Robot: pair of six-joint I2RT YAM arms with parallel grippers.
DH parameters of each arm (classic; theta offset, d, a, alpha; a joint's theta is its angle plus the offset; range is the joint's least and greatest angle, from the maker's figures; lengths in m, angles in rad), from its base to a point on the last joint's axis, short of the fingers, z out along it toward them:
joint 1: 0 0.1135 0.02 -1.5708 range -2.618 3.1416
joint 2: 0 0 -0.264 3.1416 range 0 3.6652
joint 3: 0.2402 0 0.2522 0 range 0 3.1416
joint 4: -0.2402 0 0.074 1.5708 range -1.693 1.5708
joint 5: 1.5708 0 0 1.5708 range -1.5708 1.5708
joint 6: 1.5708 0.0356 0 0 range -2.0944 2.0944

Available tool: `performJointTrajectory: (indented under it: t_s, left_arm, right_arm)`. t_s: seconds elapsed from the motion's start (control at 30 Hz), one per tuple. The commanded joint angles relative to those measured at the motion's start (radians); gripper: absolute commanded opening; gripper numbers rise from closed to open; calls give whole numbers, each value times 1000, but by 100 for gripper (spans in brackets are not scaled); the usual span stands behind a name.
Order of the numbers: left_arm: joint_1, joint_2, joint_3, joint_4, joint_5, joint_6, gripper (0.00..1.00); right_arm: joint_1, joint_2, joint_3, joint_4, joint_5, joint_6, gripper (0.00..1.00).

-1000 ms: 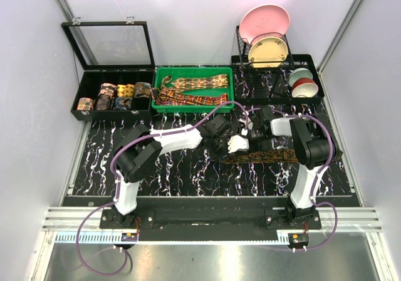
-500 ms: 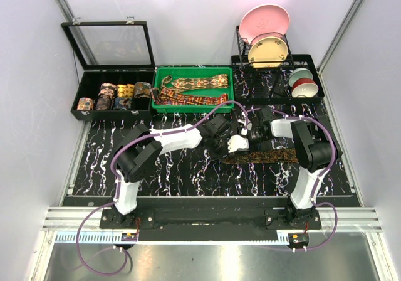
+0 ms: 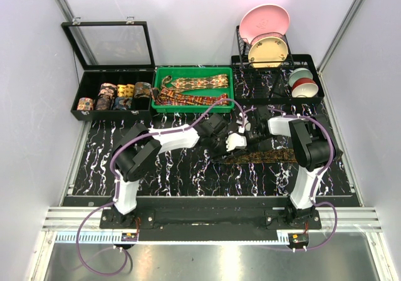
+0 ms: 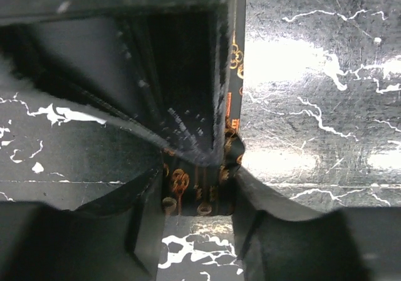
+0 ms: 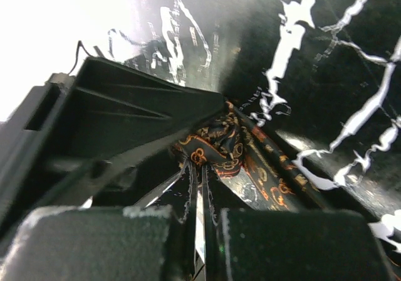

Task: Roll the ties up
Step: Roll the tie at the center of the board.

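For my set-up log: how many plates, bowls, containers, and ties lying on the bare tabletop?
Plates: 2, pink plate and cream plate
Bowls: 3, grey-green bowl, red bowl and cream-white bowl
Containers: 2, green tray and black case
Tabletop tie: 1
Total: 8

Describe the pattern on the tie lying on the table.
Dark tie with small orange-gold ring-like motifs; it shows best in the right wrist view.

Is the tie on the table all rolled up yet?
Not yet. The dark brown, orange-patterned cloth tie lies mostly stretched flat on the black marbled table; only one end is bunched up.
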Motion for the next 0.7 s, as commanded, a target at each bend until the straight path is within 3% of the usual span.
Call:
performJointTrajectory:
  t_s: [0.0,0.47,0.53,0.67]
  left_arm:
    - [23,-19,-72,41,83,-20,54]
    - [77,-102,-170,349,265,-6,76]
    - [74,-104,-197,421,263,-23,84]
    - [51,-81,-196,457,207,-29,86]
  right_arm:
    - [9,29,18,-87,123,-58,0]
    - [-25,40,53,-192,198,-101,0]
    - [-27,45,56,-196,211,-103,0]
    - [-28,52,66,-207,238,-106,0]
